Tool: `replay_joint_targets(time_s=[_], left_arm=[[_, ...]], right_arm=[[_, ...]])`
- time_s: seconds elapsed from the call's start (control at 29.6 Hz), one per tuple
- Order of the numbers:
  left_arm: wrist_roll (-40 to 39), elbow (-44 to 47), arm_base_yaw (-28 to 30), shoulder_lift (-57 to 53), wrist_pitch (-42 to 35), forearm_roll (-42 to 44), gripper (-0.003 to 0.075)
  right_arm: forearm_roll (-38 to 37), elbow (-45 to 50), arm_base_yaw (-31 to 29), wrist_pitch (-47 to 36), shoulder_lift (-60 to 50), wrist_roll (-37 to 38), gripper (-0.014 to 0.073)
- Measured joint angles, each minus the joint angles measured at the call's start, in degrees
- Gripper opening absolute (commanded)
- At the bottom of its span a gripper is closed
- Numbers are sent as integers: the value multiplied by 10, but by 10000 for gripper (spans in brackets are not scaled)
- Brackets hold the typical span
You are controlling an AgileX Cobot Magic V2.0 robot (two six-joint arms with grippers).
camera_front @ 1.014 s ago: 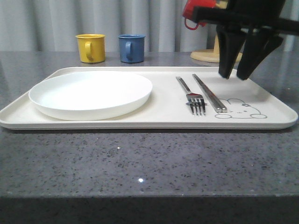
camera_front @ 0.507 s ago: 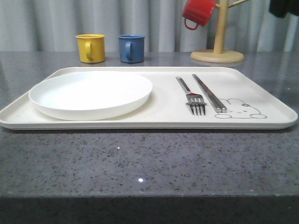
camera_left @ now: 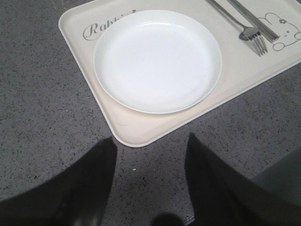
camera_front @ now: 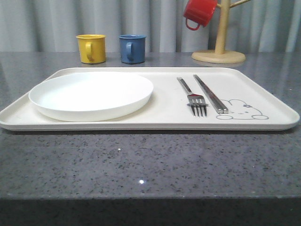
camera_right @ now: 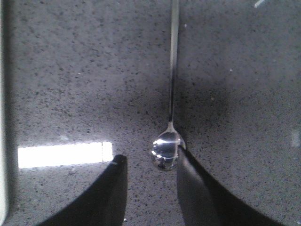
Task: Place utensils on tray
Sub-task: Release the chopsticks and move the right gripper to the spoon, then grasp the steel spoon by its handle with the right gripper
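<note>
The cream tray (camera_front: 155, 126) lies on the grey counter with a round white plate (camera_front: 91, 94) on its left half. A silver fork (camera_front: 194, 97) and flat chopsticks (camera_front: 210, 94) lie side by side on its right half, beside the bunny drawing. In the left wrist view my left gripper (camera_left: 150, 141) is open over bare counter just off a corner of the tray (camera_left: 141, 129), with the plate (camera_left: 157, 61), fork (camera_left: 254, 37) and chopsticks (camera_left: 256, 21) beyond. My right gripper (camera_right: 150, 157) is open over the counter. The spoon (camera_right: 172, 70) lies flat there, its bowl beside one fingertip.
A yellow mug (camera_front: 91, 48) and a blue mug (camera_front: 132, 48) stand behind the tray. A red mug (camera_front: 200, 12) hangs on a wooden mug tree (camera_front: 219, 33) at the back right. The counter's front edge runs below the tray.
The right arm, which hung over the tray's back right corner a second ago, has left the front view towards the right. Plate, fork and chopsticks have not moved.
</note>
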Motion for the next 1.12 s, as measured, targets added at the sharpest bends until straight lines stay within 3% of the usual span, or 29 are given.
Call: replay_joint_targets(time_s=[0.3,1.12], left_arm=[[0,0,0,0,0,0,335],[0,0,0,0,0,0,335]], right_arm=[[13,0,-40,0,50,-24,295],[20,0,-42,-36,158,-26,295]])
